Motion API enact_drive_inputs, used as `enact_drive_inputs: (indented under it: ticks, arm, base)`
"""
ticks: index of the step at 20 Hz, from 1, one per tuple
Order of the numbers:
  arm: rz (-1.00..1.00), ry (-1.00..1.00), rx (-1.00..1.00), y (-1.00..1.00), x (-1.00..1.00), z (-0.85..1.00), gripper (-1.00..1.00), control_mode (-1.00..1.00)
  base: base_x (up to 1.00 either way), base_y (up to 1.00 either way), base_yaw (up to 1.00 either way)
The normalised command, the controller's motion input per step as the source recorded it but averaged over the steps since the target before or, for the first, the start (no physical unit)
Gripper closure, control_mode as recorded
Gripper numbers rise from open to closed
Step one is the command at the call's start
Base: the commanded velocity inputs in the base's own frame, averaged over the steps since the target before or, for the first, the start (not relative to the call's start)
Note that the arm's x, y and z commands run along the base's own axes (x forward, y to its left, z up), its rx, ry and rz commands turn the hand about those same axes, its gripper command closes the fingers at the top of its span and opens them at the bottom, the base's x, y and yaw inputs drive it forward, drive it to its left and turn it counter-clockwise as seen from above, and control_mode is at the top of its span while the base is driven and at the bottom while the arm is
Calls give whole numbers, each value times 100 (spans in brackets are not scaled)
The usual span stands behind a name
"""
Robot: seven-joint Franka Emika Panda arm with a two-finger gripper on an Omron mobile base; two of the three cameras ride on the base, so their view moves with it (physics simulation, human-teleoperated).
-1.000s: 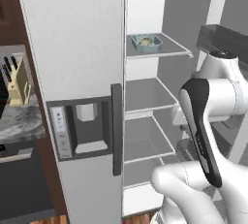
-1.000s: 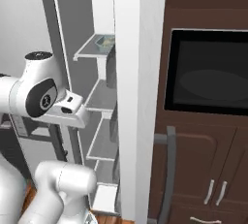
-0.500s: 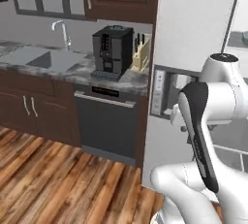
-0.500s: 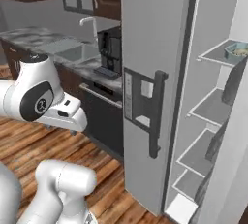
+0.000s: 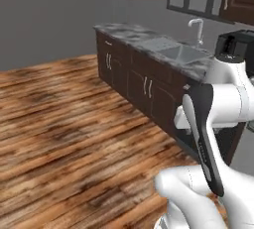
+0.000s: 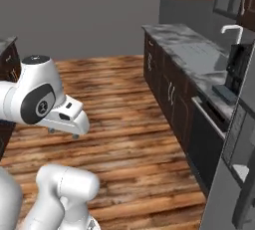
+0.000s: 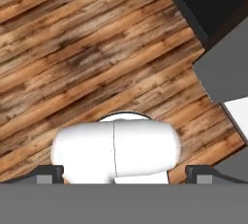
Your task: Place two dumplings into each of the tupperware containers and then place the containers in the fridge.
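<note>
Pointing down at the wood floor (image 7: 97, 48), the gripper (image 7: 124, 172) has its jaws spread wide and holds nothing, free for the next pickup. Counter (image 5: 149, 37) and sink (image 5: 176, 52) lie ahead. No dumplings or containers are visible, and only the fridge (image 6: 234, 174) edge is seen at the right.

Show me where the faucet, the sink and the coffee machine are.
faucet (image 5: 197, 26), left base view, its curved spout.
sink (image 5: 181, 53), left base view, basin floor.
coffee machine (image 6: 238, 67), right base view, dark front.

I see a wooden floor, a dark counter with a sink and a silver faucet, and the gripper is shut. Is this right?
Not quite: the gripper is open, its fingertips far apart in the hand view. The wooden floor, dark counter, sink and silver faucet are right.
</note>
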Motion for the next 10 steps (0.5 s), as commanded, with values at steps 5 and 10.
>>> enact_drive_inputs:
  ticks: [5,10]
  arm:
    - [0,0,0,0,0,0,-100,100]
    - [0,0,0,0,0,0,-100,100]
  base:
    - [-36,18,99]
    - [-52,88,71]
